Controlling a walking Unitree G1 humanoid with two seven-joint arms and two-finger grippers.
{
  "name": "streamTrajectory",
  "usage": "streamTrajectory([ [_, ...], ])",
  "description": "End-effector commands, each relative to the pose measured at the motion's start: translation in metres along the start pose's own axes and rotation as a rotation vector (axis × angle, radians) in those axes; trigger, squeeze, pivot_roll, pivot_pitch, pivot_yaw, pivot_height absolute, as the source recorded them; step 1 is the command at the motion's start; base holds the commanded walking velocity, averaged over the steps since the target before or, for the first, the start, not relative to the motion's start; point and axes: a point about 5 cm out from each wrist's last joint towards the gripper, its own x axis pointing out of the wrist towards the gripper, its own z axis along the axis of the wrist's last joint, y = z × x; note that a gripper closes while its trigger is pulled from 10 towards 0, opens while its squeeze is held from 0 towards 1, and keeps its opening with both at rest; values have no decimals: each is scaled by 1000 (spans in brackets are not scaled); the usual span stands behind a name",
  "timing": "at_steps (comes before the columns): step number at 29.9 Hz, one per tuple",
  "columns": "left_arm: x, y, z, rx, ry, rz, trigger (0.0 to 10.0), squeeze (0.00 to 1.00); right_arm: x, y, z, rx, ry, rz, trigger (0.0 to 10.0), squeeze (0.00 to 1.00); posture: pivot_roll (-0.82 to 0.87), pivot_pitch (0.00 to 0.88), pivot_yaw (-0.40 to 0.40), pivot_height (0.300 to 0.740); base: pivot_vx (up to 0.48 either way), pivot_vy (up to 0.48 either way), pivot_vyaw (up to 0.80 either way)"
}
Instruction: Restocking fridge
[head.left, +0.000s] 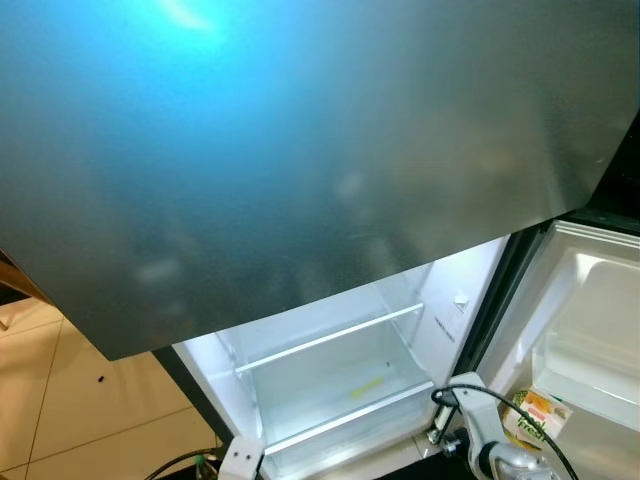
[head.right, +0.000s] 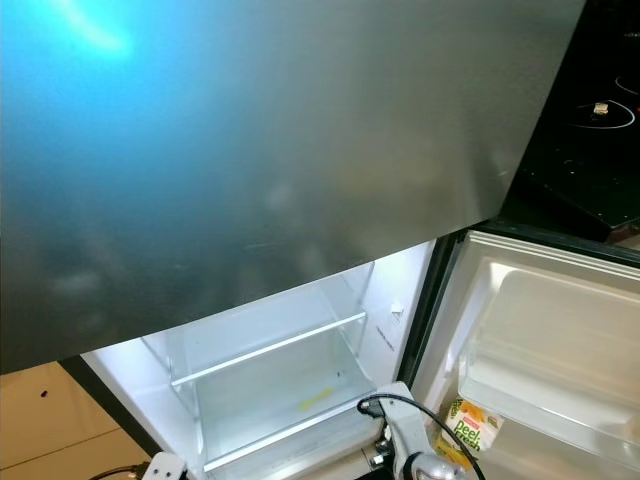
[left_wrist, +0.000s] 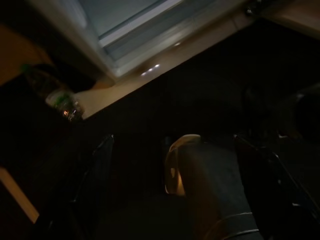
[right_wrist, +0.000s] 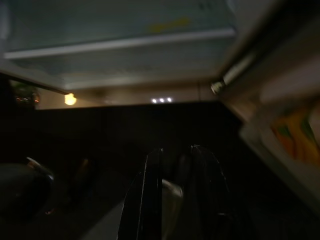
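Fridge (head.left: 340, 360) open, shelves bare beyond right claw (right_wrist: 175, 200), fingers together, empty. Juice carton (head.left: 535, 418) in door shelf beside. Left claw (left_wrist: 170, 190) apart, empty. Mostly unstocked.

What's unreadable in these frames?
- Upper shelves of the lit white fridge interior: head views, hidden by the grey steel freezer door.
- Green-and-orange juice carton in the door shelf: label partly cut by the right arm.
- Clear plastic bottle: left wrist view, too dark to read.
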Motion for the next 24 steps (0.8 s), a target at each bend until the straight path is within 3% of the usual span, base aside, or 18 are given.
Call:
streamTrajectory([
  [1, -4, 7, -10, -46, 35, 49, 10000, 0, -1, 0, -12, 44, 46, -27, 10000, 0, 7, 23, 18, 740, 0, 0, 0],
  [3, -6, 10, -16, -95, 48, 86, 10000, 0, -4, -2, -31, 137, 103, -89, 10000, 0, 0, 16, 13, 740, 0, 0, 0],
  [7, -6, 9, -18, -112, 49, 96, 10000, 0, -8, -4, -45, 145, 154, -133, 10000, 0, -1, 11, 1, 740, 0, 0, 0],
  [10, -4, 4, -17, -112, 44, 117, 10000, 0, -12, -5, -58, 85, 208, -125, 10000, 0, -5, 7, -17, 740, 0, 0, 0],
  [14, -2, 0, -17, -114, 48, 109, 10000, 0, -14, -10, -60, 67, 221, -131, 10000, 0, -14, 2, -24, 740, 0, 0, 0],
  [16, 0, -5, -16, -115, 50, 96, 10000, 0, -16, -19, -57, 89, 211, -163, 10000, 0, -21, 3, -31, 740, 0, 0, 0],
  [24, -1, 0, -13, -107, 42, 112, 10000, 0, -14, -14, -58, 68, 213, -180, 10000, 0, -10, 3, -16, 740, 0, 0, 0],
])
